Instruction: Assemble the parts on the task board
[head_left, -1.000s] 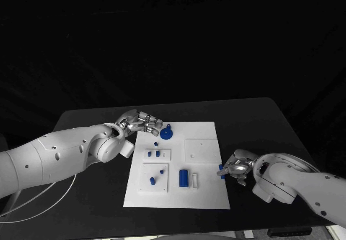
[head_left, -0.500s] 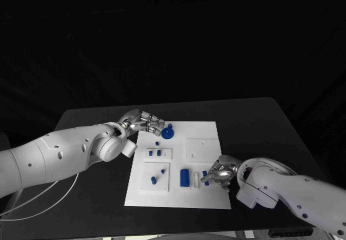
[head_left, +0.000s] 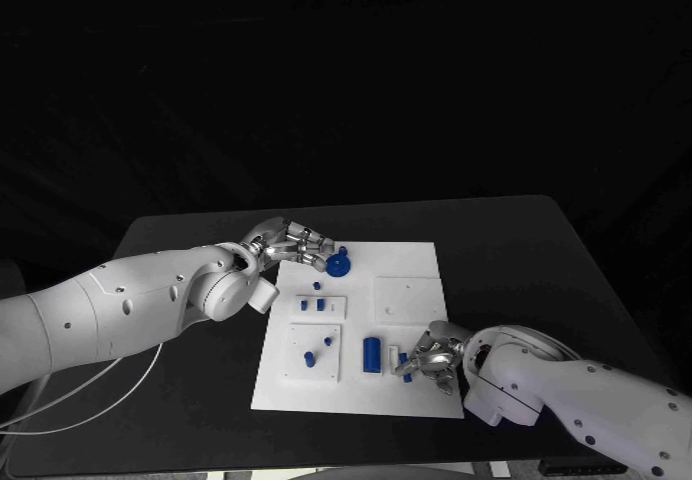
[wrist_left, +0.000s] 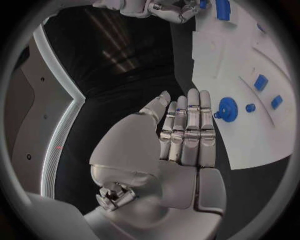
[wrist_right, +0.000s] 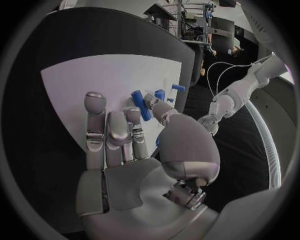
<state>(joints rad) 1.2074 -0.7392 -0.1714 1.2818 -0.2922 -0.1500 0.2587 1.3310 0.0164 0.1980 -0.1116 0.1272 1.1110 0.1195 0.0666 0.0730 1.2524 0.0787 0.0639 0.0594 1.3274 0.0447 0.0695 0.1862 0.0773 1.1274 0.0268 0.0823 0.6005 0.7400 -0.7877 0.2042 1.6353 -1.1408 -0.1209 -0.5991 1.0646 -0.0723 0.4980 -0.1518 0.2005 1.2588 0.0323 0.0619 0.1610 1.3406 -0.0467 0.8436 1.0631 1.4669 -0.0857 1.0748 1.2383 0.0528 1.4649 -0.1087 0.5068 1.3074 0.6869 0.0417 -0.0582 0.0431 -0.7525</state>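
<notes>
Parts lie scattered on the task board (head_left: 404, 300) mid-table. Left hand (head_left: 296, 243), fingers straight and together, holding nothing, hovers by the round blue part (head_left: 336, 264) at the far edge, seemingly poised to reach it. Right hand (head_left: 430, 358) has slid from the board's right edge onto it, beside the blue cylinder (head_left: 371, 352), apparently pinching a small blue part (head_left: 408, 375).

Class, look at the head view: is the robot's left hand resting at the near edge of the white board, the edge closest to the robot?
No. The left hand is at the far corner of the white board, beside the round blue part.
</notes>
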